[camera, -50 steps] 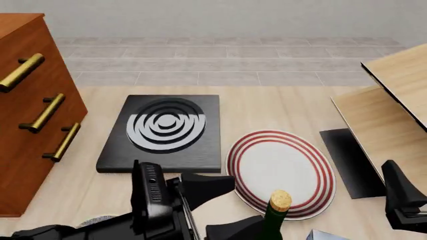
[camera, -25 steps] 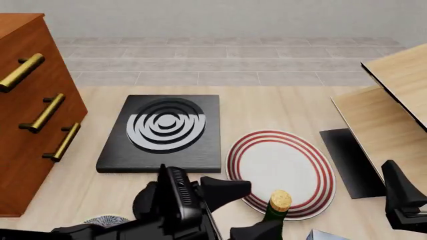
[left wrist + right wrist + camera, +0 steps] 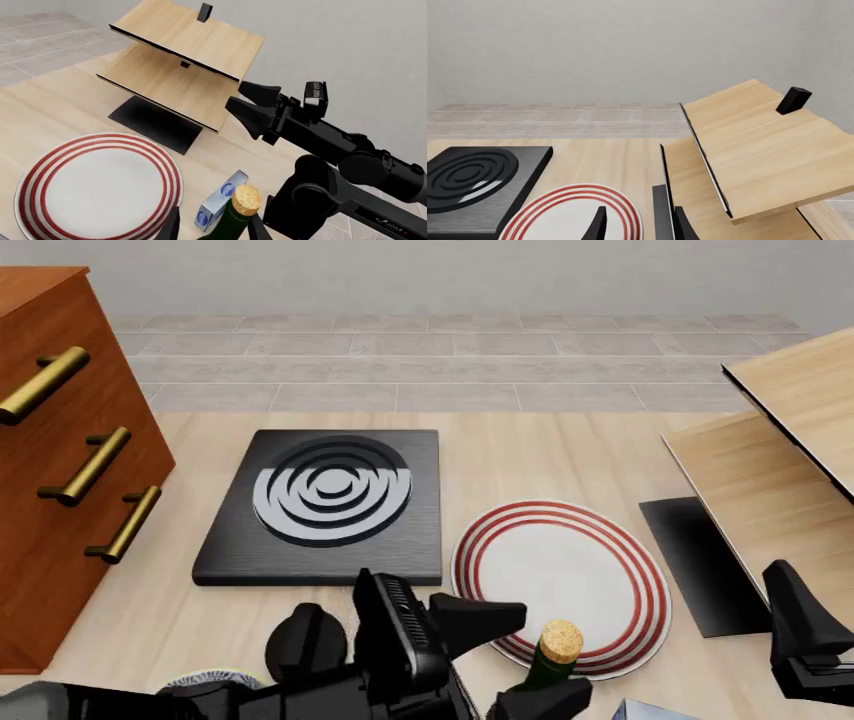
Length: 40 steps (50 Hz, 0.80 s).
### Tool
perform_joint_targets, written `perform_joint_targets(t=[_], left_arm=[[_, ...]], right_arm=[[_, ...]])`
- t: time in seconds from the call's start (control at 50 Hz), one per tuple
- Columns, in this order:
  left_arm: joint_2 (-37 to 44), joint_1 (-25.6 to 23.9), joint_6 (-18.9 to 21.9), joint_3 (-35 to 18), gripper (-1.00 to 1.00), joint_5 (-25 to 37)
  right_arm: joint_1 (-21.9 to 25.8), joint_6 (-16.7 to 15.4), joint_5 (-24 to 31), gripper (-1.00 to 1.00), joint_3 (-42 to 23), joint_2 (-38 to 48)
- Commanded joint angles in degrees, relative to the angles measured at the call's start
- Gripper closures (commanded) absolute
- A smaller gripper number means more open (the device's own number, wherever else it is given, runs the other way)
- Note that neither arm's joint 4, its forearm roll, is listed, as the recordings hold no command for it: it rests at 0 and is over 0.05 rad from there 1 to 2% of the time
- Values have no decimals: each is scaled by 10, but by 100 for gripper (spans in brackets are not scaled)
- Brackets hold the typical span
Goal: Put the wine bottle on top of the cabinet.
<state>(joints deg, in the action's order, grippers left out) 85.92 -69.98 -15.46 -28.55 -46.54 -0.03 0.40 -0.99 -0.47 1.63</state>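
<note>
The wine bottle (image 3: 546, 675) stands at the near edge of the table, its tan cork (image 3: 245, 199) and dark green neck showing. My left gripper (image 3: 554, 652) is open with one finger on each side of the bottle's neck; in the left wrist view the left gripper (image 3: 213, 231) has a gap between one finger and the glass. The cabinet (image 3: 67, 450), reddish-brown with brass handles, stands at the far left. My right gripper (image 3: 790, 640) hangs open and empty by the right edge, seen also as the right gripper (image 3: 640, 227) and the right gripper (image 3: 235, 95).
A black slab with grey rings (image 3: 327, 505) lies in the middle, a red-rimmed plate (image 3: 561, 575) beside it. Slanted light-wood boards (image 3: 781, 455) on a black base (image 3: 691, 560) stand at the right, a black knob (image 3: 794, 100) on top. A small blue-white carton (image 3: 220, 204) lies by the bottle.
My left arm has moved right toward the bottle, and its fingers now stand on either side of the neck. The bottle and right arm have not moved.
</note>
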Motion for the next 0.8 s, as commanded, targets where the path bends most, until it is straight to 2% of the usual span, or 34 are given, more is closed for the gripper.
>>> perform_joint_targets(t=[0.02,0.28,0.42,0.44,0.48,0.8], left_arm=[[28,1,2,-15,-100,-8],[66,2,7,-27,-100,-30],[95,19,17,-40,-100,-48],[96,13,10,-37,100,-51],[105,33,8,-49,100,-51],[21,47,22,-43,100,-18]], right_arm=[[0,0,0,-100,0,0],[0,0,0,-100,0,0],[0,0,0,-100,0,0],[0,0,0,-100,0,0],[0,0,0,-100,0,0],[0,0,0,-100,0,0]])
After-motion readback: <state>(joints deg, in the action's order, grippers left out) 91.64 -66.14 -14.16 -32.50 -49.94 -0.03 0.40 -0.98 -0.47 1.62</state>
